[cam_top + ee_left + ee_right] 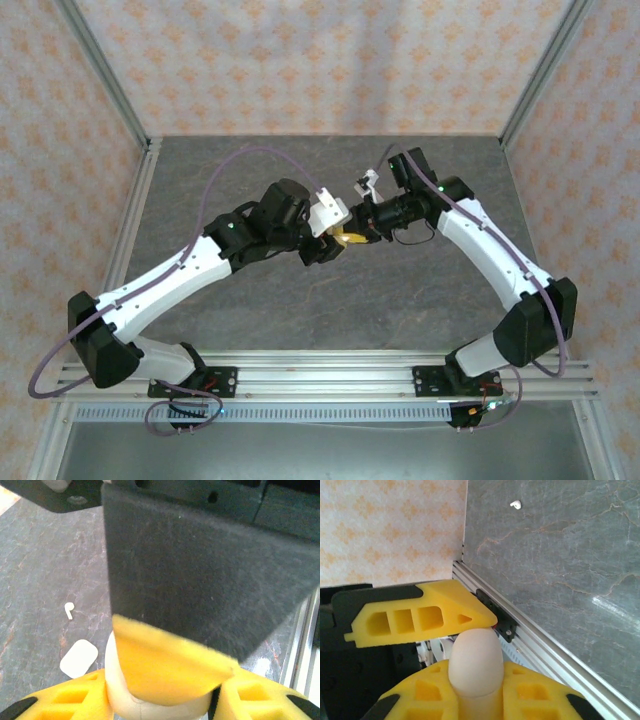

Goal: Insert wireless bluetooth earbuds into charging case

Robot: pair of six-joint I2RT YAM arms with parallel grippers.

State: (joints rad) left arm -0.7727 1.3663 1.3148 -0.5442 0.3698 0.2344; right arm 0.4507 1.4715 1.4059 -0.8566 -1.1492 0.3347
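Observation:
The white rounded charging case (474, 660) is held above the middle of the table, where both grippers meet. My right gripper (475, 692) is shut on it, a yellow finger pressed against each side. My left gripper (160, 702) straddles the same case (120, 692): its left finger touches it, and a thin dark gap shows at its right finger. One left finger (420, 615) rests against the case's top. A right finger (165, 665) covers the case's front. Two tiny white earbuds lie on the table, one seen in each wrist view.
A second flat white rounded case (79, 658) lies on the grey marbled table (400, 300) close to one earbud. An aluminium rail (555, 655) borders the table, with patterned walls behind. From above, the left gripper (335, 240) and right gripper (356, 236) meet tip to tip.

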